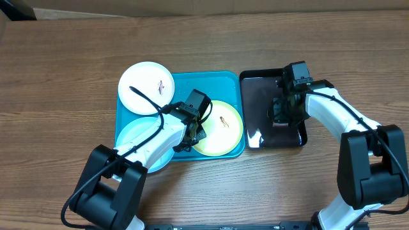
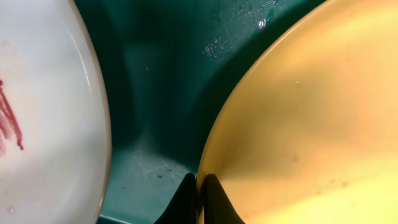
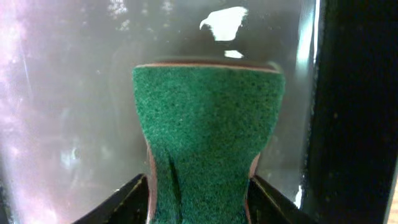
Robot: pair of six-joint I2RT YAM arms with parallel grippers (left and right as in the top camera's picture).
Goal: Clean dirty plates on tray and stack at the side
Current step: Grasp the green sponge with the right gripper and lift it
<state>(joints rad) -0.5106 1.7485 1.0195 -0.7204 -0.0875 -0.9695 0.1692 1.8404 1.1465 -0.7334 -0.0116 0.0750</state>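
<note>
Three plates sit at the tray point(image 1: 214, 82) in the overhead view. The white plate point(image 1: 144, 89) overhangs its far left corner, the blue plate point(image 1: 133, 142) overhangs its near left edge, and the yellow plate point(image 1: 225, 131) lies inside at the right. White and yellow each carry a reddish smear point(image 1: 160, 85). The left gripper point(image 1: 190, 136) is at the yellow plate's left rim. The right gripper point(image 1: 280, 118) hangs over the black tray point(image 1: 259, 86), well apart from every plate.

Left wrist view: the jaws are clenched on the very edge of the yellow plate, with the white plate near on the other side. Such a thin bite is the likely weak point. If the plate is lifted or pressed on, it could pivot in the grip, slip out, or swing into the white plate.

Right wrist view: the jaws grasp a green sponge point(image 3: 208, 149), squeezed to a waist, over the glossy black tray; whether it touches is unclear. Hard scrubbing might fold the sponge or lever the plate loose, and a light pass might leave the smear
</note>
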